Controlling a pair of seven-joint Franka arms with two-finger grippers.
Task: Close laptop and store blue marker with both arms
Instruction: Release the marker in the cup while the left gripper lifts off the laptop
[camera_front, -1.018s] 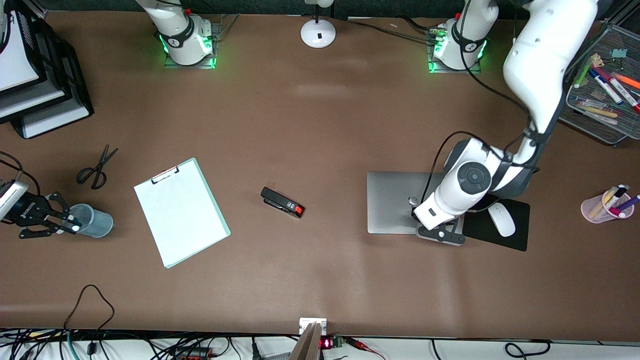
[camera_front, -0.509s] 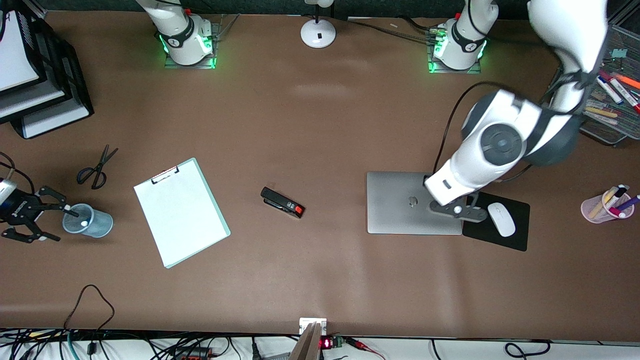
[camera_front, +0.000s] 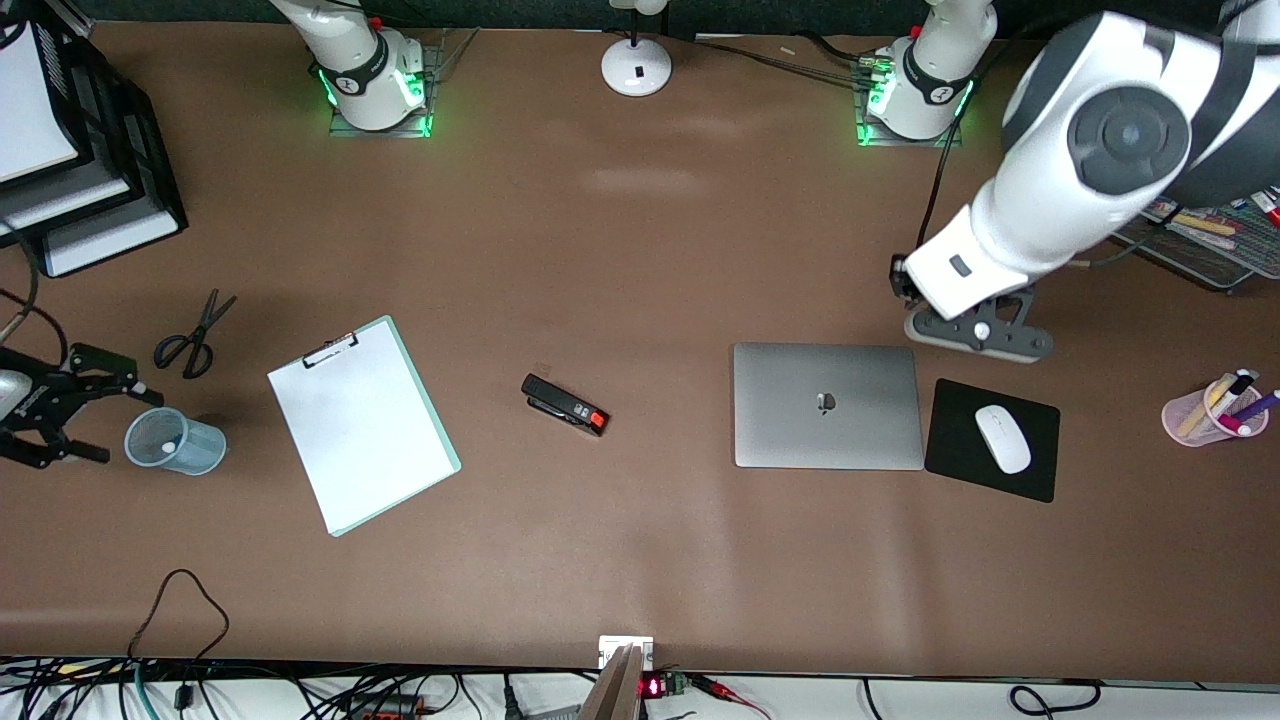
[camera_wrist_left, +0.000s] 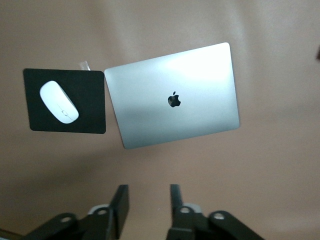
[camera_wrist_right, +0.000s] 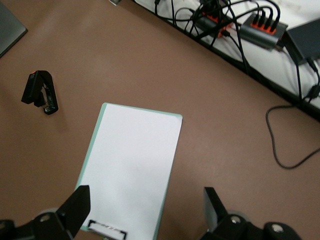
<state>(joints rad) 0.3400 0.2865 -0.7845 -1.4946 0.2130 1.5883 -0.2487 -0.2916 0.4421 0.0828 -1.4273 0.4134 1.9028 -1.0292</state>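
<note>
The silver-grey laptop (camera_front: 828, 405) lies closed and flat, its logo up; it also shows in the left wrist view (camera_wrist_left: 172, 100). My left gripper (camera_front: 978, 332) is open and empty, raised over the bare table just past the laptop's edge that faces the arm bases; its jaws (camera_wrist_left: 147, 205) stand apart. My right gripper (camera_front: 118, 425) is wide open and empty at the right arm's end of the table, beside a blue-grey mesh cup (camera_front: 178, 442); in its wrist view (camera_wrist_right: 145, 205) nothing is between the jaws. A blue marker shows in the front view.
A clipboard (camera_front: 362, 425), a black stapler (camera_front: 565, 405) and scissors (camera_front: 190, 335) lie mid-table. A white mouse (camera_front: 1003, 438) sits on a black mouse pad (camera_front: 1040, 478) beside the laptop. A pink cup of markers (camera_front: 1215, 412), a mesh tray (camera_front: 1200, 255) and paper trays (camera_front: 90, 200) stand at the ends.
My left gripper has lifted off the closed laptop lid and swung up toward its base. My right gripper has opened and drawn back from the mesh cup.
</note>
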